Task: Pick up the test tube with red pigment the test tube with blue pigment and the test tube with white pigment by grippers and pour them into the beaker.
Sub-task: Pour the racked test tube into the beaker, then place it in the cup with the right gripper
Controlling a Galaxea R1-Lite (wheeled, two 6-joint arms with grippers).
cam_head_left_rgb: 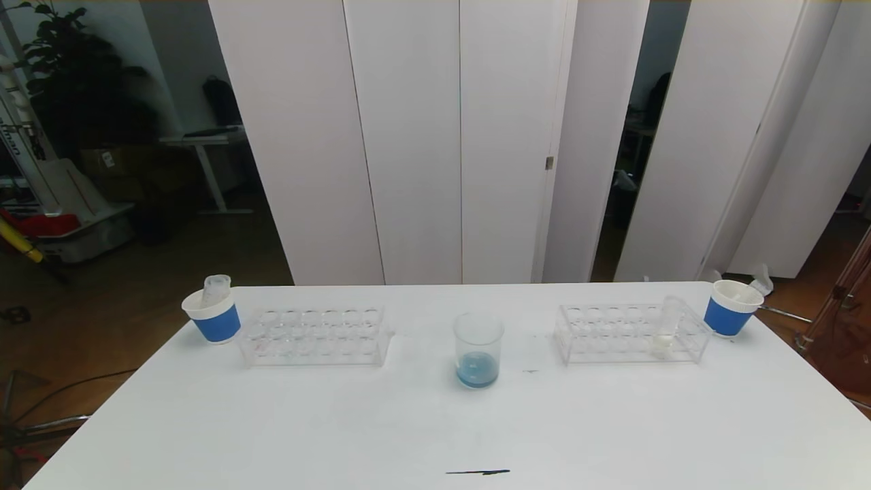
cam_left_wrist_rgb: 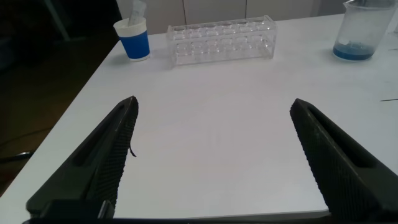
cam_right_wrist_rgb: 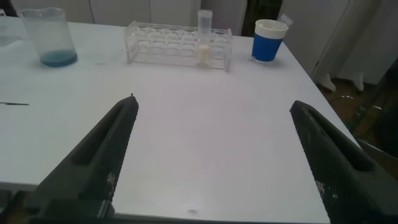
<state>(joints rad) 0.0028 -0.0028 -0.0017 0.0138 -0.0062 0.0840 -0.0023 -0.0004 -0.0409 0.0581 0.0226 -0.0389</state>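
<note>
The clear beaker (cam_head_left_rgb: 478, 350) stands mid-table with blue liquid at its bottom; it also shows in the left wrist view (cam_left_wrist_rgb: 360, 31) and the right wrist view (cam_right_wrist_rgb: 48, 37). The test tube with white pigment (cam_head_left_rgb: 666, 327) stands upright in the right rack (cam_head_left_rgb: 629, 335), also seen in the right wrist view (cam_right_wrist_rgb: 204, 38). No tube with blue or red pigment shows. An empty-looking tube (cam_head_left_rgb: 216, 288) leans in the left cup. My left gripper (cam_left_wrist_rgb: 212, 106) and right gripper (cam_right_wrist_rgb: 212, 104) are open and empty near the table's front edge, out of the head view.
A clear empty rack (cam_head_left_rgb: 314, 335) stands at the left. Blue-and-white paper cups sit at the far left (cam_head_left_rgb: 214, 315) and far right (cam_head_left_rgb: 731, 307) of the table. A dark mark (cam_head_left_rgb: 478, 471) lies near the front edge. White panels stand behind the table.
</note>
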